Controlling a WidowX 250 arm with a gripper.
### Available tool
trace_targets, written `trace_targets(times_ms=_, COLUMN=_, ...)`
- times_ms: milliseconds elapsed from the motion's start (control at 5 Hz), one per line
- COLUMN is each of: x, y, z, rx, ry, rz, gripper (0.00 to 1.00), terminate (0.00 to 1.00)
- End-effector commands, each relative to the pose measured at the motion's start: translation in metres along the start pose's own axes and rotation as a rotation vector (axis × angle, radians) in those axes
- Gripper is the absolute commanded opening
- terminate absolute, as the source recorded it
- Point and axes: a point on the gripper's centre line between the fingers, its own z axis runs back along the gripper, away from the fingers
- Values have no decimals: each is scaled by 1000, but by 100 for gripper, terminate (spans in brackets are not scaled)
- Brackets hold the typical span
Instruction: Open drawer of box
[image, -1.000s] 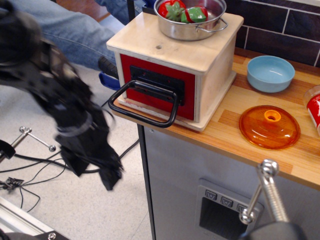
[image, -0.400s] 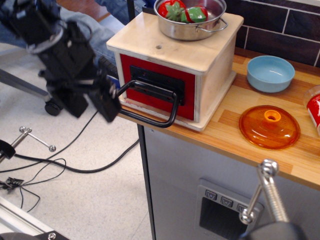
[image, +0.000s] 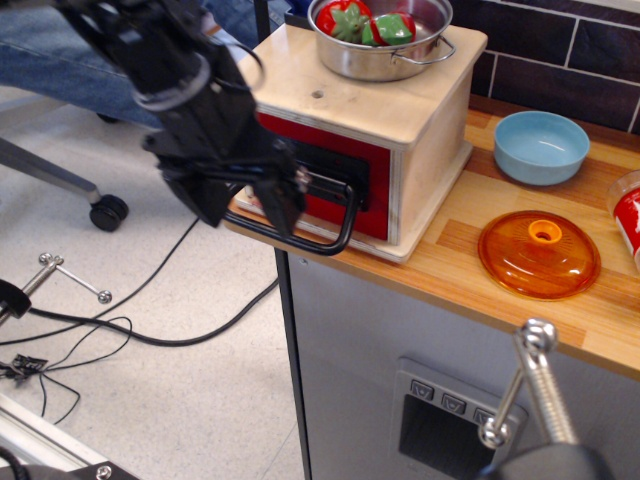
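The pale plywood box (image: 410, 115) stands at the left end of the wooden counter, with a small hole (image: 317, 95) in its top. Its drawer (image: 375, 195) has a glossy red front that sits flush with the box, shut. The black loop handle (image: 335, 240) juts out toward the front left. My black gripper (image: 248, 208) has come in from the upper left and sits at the left part of the handle. Its two fingers (image: 285, 205) are spread, and the handle's left side seems to lie between them. I cannot tell if they touch it.
A steel pot (image: 385, 45) with red and green vegetables stands on the box. A blue bowl (image: 541, 146), an orange lid (image: 539, 254) and a red can (image: 628, 215) are on the counter (image: 470, 290). A grey cabinet panel (image: 440, 420), a metal rod (image: 540, 385) and floor cables (image: 140, 330) lie below.
My gripper has risen from low over the floor at the left and moved right, up to the drawer handle. The drawer and box have not moved.
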Motion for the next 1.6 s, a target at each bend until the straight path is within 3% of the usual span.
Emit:
trace_targets(times_ms=0, x=13, y=-4, z=-18, rx=102, ry=-16, rz=29, gripper=100, terminate=0)
trace_targets(times_ms=200, x=10, y=-8, z=-31, rx=165, ry=-40, rz=10, gripper=100, terminate=0)
trace_targets(times_ms=400, x=2, y=-8, z=-32, rx=163, ry=-12, rz=14, gripper=100, terminate=0)
trace_targets(times_ms=800, x=10, y=-1, z=-50, rx=236, ry=69, rz=49, gripper=100, terminate=0)
trace_targets(times_ms=1200, x=10, y=3, z=-49, rx=245, ry=119, rz=13, gripper=100, terminate=0)
trace_targets(times_ms=1400, x=-21, y=3, z=-52, rx=221, ry=120, rz=-45, gripper=100, terminate=0)
